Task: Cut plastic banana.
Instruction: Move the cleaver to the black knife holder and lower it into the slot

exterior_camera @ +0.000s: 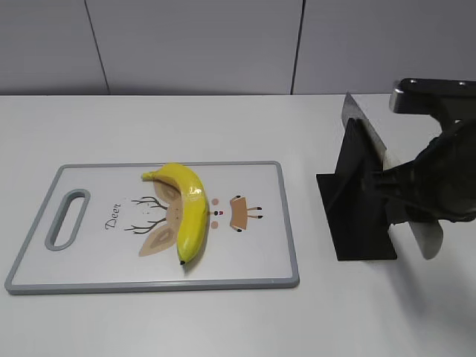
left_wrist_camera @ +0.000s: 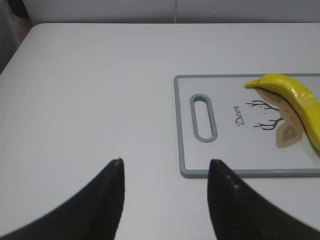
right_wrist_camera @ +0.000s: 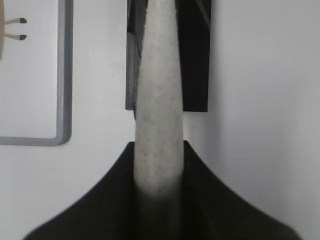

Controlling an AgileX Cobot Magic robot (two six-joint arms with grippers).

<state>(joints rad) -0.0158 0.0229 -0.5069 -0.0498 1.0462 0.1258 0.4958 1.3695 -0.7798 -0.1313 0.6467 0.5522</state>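
Right tool clamped on knife handle, blade in black holder; lower it in, let go. Left tool wide, idle. Banana on board.

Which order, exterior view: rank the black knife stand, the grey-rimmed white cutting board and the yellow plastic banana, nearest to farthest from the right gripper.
1. Black knife stand: right beside the right gripper, just to its left.
2. Grey-rimmed white cutting board: farther left; its right edge lies beyond the stand.
3. Yellow plastic banana: farthest, lying near the board's middle.
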